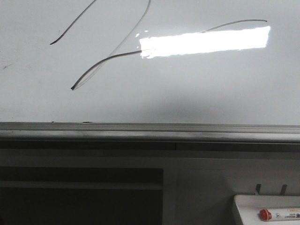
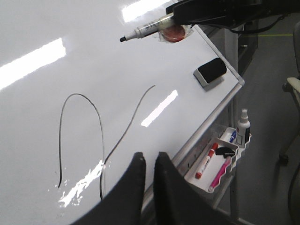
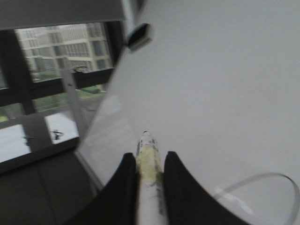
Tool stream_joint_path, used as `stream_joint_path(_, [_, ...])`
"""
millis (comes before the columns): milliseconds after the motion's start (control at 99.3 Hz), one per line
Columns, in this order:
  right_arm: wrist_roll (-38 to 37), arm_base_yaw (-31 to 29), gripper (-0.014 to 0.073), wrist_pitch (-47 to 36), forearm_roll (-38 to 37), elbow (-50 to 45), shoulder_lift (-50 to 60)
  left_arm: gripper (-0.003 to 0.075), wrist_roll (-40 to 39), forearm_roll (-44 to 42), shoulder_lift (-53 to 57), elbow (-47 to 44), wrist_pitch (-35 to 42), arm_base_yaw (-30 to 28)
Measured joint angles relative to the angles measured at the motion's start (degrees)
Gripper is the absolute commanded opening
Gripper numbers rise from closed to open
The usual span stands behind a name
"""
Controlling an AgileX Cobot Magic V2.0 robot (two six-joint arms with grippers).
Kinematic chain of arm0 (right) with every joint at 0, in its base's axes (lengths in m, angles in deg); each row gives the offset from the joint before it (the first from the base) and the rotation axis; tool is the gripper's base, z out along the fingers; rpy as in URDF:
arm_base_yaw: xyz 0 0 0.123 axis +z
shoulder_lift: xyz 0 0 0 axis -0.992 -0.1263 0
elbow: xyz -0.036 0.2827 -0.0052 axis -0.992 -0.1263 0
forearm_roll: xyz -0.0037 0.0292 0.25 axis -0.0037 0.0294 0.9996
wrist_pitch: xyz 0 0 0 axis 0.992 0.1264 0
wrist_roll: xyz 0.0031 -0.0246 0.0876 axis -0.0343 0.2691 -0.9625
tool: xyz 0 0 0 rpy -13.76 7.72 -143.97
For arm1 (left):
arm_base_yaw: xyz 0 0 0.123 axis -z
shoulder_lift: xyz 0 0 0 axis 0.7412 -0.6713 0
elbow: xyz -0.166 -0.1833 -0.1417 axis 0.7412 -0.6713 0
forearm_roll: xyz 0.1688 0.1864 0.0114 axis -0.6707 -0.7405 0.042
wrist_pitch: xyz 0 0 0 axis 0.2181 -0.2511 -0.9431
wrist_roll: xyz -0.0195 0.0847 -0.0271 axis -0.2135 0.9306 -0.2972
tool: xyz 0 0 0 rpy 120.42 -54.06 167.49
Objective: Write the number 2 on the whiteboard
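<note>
**A:** Whiteboard [image 2: 42, 28] first, since it fills nearly everything you're looking at. The number 2 [image 2: 101, 140] is on it already: a tall arch, then a long sweep running off toward the eraser [image 2: 210, 71] corner. Looks mostly written to me. The marker [image 2: 146, 29] tip sits off the board, above the strokes and well apart from them, so you may be between strokes or finished. Can't call it from this.

**B:** What about the base stroke?

**A:** Front view has a long S-curve [image 1: 105, 61] plus a shorter slanted stroke above and left of it, but the top of the board is cut off there, so you never get the whole figure in one shot. Glare bars on the board sit right over parts of the line too, so whether the ink is continuous under them is hard to tell.

**B:** Grippers?

**A:** Your right gripper [image 3: 149, 164] is clamped on the marker, tip pointing up the board. Your left gripper [image 2: 149, 164] has nothing in it, fingers nearly together with a thin gap, hovering near the board's lower rail beside the tray [image 2: 234, 157] of spare pens.

**B:** Right wrist view any help?

**A:** Blurry. Just one faint loop of stroke near the fingers.
</note>
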Motion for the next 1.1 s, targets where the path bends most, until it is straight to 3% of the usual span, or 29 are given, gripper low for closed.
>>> stream_joint_path(30, [0.0, 0.0, -0.0067, 2.37, -0.31, 1.03, -0.81, 0.0288, 0.77, 0.44, -0.11, 0.0, 0.88, 0.0])
stream_joint_path(50, [0.0, 0.0, -0.0067, 3.82, -0.46, 1.73, -1.49, 0.0307, 1.55, 0.84, -0.26, 0.0, 1.33, 0.0])
stream_joint_path(81, [0.0, 0.0, -0.0067, 5.33, -0.7, 2.51, -2.45, 0.0412, 2.77, 1.37, -0.53, 0.0, 1.83, 0.13])
stream_joint_path(151, [0.04, 0.0, -0.0067, 7.74, -1.39, 3.5, -5.54, 0.0507, 6.37, 3.31, -1.62, 0.0, 2.47, 0.13])
stream_joint_path(292, [0.14, 0.58, -0.0067, 9.25, -2.6, 3.76, -11.96, 0.0454, 10.99, 6.03, -5.3, 1.73, 2.2, 0.13])
stream_joint_path(463, [0.14, 6.73, -0.0067, 9.03, -5.14, 3.97, -18.07, 0.0365, 14.99, 6.51, -12.28, 6.36, -3.43, 0.13])
stream_joint_path(695, [0.14, 16.28, -0.0071, 6.46, -9.08, 5.28, -24.16, 0.0347, 17.35, 6.48, -22.99, 9.42, -11.14, 0.13])
stream_joint_path(856, [0.18, 16.94, -0.0071, 5.88, -9.94, 5.28, -24.76, 0.0347, 18.55, 6.48, -28.21, 9.63, -17.64, 0.13])
stream_joint_path(1098, [0.18, 16.94, -0.0071, 4.94, -10.6, 5.28, -24.41, 0.0347, 19.14, 5.37, -29.76, 9.75, -18.61, 0.13])
